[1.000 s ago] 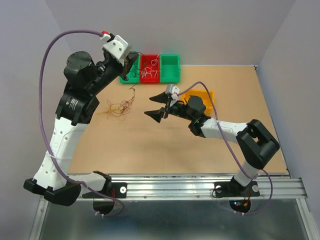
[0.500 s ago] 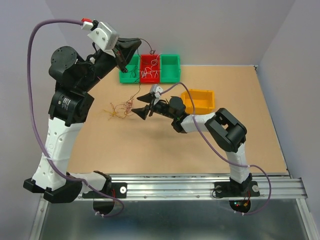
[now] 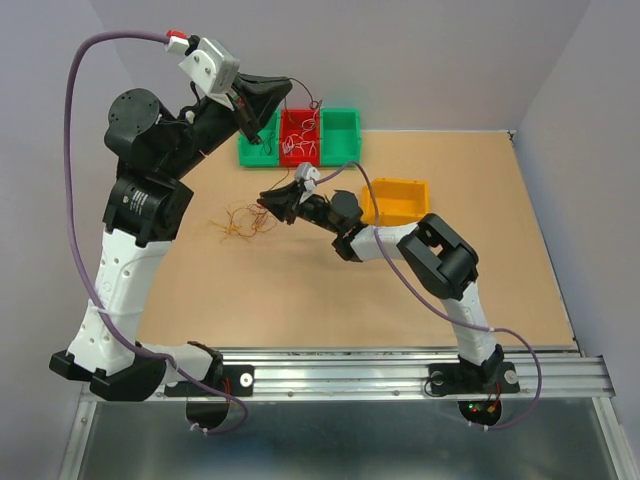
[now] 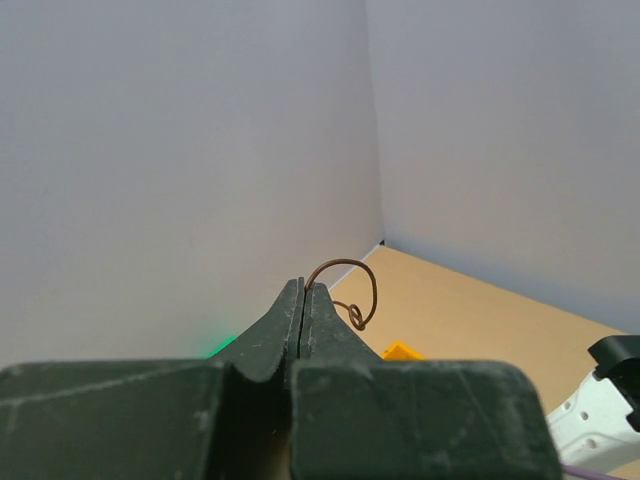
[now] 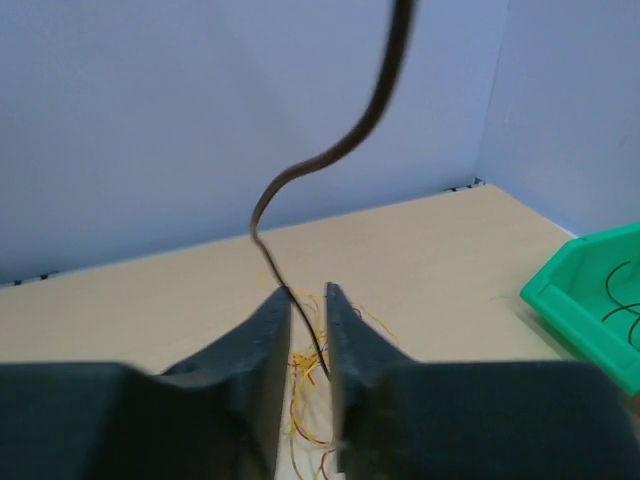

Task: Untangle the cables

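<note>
The cables [image 3: 240,220] lie as a small tangle of red, yellow-orange and brown wires on the tan table, left of centre. My left gripper [image 3: 286,88] is held high above the bins, shut on one dark brown wire [image 4: 371,287] whose curled end pokes past its tips [image 4: 303,286]. That wire [image 5: 330,152] hangs down and passes between the fingers of my right gripper [image 5: 308,298], low over the tangle [image 5: 312,385]. The right jaws stand a narrow gap apart, wider than the wire. In the top view the right gripper [image 3: 266,201] is just right of the tangle.
A row of bins, green [image 3: 341,136], red [image 3: 298,138] and green, stands at the back of the table with loose wires inside. An orange bin [image 3: 398,201] sits right of centre, behind the right arm. Grey walls close in at back and sides.
My right gripper has moved left to the tangle and narrowed its jaws round the hanging brown wire. My left gripper has risen with that wire in it.
</note>
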`<state>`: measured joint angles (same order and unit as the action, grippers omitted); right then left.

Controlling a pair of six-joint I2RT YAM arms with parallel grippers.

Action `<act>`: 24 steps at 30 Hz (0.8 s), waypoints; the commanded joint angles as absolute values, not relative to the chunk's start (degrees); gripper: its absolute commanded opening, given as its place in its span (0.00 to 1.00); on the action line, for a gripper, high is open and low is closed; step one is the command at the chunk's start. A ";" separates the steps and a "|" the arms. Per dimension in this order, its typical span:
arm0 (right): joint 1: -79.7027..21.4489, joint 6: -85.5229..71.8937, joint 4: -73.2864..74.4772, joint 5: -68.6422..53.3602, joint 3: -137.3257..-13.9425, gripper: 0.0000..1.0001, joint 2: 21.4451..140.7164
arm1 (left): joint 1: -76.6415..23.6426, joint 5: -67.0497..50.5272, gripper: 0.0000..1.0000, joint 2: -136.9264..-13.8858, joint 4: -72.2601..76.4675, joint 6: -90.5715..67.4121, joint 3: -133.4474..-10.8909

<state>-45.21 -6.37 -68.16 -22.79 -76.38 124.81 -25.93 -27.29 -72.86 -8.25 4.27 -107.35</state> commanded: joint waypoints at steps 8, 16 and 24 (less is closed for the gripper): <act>-46.23 -8.52 -76.11 -22.50 -71.04 0.00 118.58 | -22.34 -21.79 0.00 -76.36 -4.05 4.31 -106.01; -46.23 -8.08 -81.03 -18.73 -53.21 0.00 102.85 | -8.96 -32.43 0.00 -77.44 6.66 3.86 -85.55; -46.14 -7.56 -81.65 -13.55 -47.81 0.00 98.34 | -10.80 -43.59 0.00 -71.81 21.44 6.93 -58.30</act>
